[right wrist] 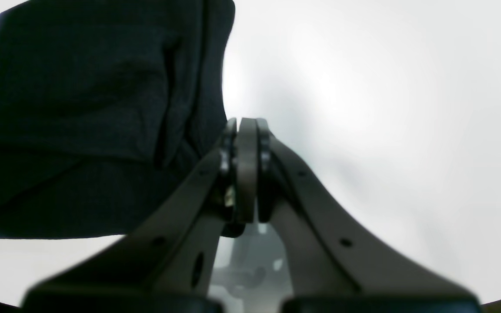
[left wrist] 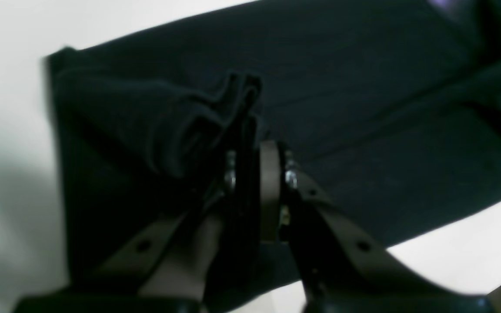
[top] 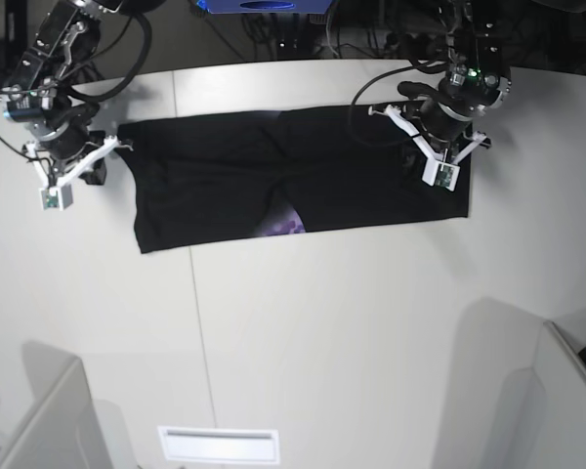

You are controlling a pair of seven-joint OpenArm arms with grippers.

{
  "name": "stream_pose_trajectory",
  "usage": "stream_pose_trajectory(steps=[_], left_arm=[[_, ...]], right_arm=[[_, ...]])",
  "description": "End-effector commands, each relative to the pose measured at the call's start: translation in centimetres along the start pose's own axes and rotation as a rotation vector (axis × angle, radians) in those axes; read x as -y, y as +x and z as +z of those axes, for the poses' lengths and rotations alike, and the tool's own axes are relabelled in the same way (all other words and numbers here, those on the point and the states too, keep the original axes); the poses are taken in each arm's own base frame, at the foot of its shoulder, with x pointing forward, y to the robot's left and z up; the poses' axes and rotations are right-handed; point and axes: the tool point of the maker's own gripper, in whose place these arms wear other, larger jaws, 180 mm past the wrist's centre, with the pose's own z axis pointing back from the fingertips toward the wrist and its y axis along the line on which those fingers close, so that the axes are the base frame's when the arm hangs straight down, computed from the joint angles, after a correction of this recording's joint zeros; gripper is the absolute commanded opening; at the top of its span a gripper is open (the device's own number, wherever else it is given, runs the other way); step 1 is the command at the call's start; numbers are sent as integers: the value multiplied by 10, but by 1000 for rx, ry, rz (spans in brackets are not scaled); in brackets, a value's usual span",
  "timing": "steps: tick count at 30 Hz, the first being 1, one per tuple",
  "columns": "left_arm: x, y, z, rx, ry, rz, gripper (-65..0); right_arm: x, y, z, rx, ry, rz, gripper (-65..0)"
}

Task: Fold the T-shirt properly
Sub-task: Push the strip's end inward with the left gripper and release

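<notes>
Fingers (left wrist: 233, 169) of the left gripper (left wrist: 250, 130), seen in the left wrist view: drawn nearly together, pinching a raised fold of the T-shirt (left wrist: 342, 87) between them. The bunched black cloth rises in a ridge at frame centre, just above the fingertips. Rest of the cloth spreads flat to the upper right of that frame, a white table (left wrist: 2, 87) showing at left and lower right.

Right gripper (right wrist: 247, 126), right wrist view: fingers (right wrist: 247, 174) pressed together, nothing seen between them. Tips sit just beside the cloth's edge, over bare white table; whether they touch the cloth cannot be told. The T-shirt (right wrist: 81, 121) fills the left half of that frame, with a sliver of purple at the far upper left.

Base view: the T-shirt (top: 303, 181) lies in a long black band across the upper part of the table (top: 322, 342), running from upper left to upper right. A small patch of purple print (top: 283, 225) shows at its lower edge near the middle. The left gripper (top: 422, 147) is over the band's right end, in the frame's upper right. The right gripper (top: 117, 145) is at the band's left end, upper left of frame.
</notes>
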Motion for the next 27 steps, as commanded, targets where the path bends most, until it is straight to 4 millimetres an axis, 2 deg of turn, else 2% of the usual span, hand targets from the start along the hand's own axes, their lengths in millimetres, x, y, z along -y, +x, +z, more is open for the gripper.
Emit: stream_pose_trajectory(steps=[1, 6, 15, 16, 19, 27], left_arm=[[8, 12, 1, 43, -18, -2, -650], [36, 18, -6, 51, -84, -6, -650], [67, 41, -18, 83, -123, 15, -650], [70, 39, -20, 76, -131, 12, -650], [75, 36, -23, 64, -147, 6, -650], [75, 36, -23, 65, -146, 4, -650]], right_arm=[[1, 12, 3, 42, 0, 12, -650], [1, 13, 3, 44, 0, 12, -650], [1, 12, 3, 42, 0, 12, -650], [1, 12, 3, 42, 0, 12, -650], [1, 12, 3, 42, 0, 12, -650], [1, 13, 3, 45, 0, 12, -650]])
